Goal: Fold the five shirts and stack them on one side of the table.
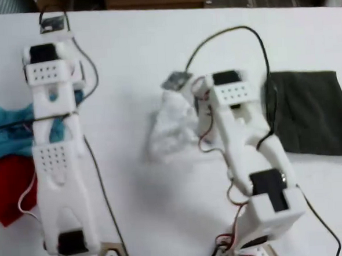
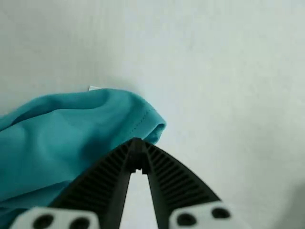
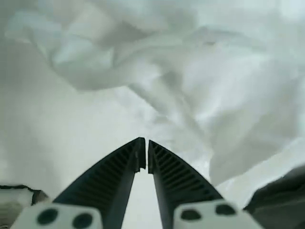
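A crumpled teal shirt [image 1: 2,124] lies at the table's left edge, partly under the left arm. A red shirt [image 1: 9,184] is bunched just in front of it. My left gripper [image 2: 138,155] is shut, its tips at the hemmed edge of the teal shirt [image 2: 62,138]; no cloth shows between them. A crumpled white shirt [image 1: 171,128] sits mid-table beside the right arm. My right gripper [image 3: 144,152] is shut, hovering over the white shirt's folds [image 3: 200,86]. A dark grey shirt [image 1: 312,113] lies flat and folded at the right.
The white table [image 1: 131,55] has bare room at the back and between the two arms. Cables trail from both arms across the surface. The table's far edge runs along the top, with dark furniture behind it.
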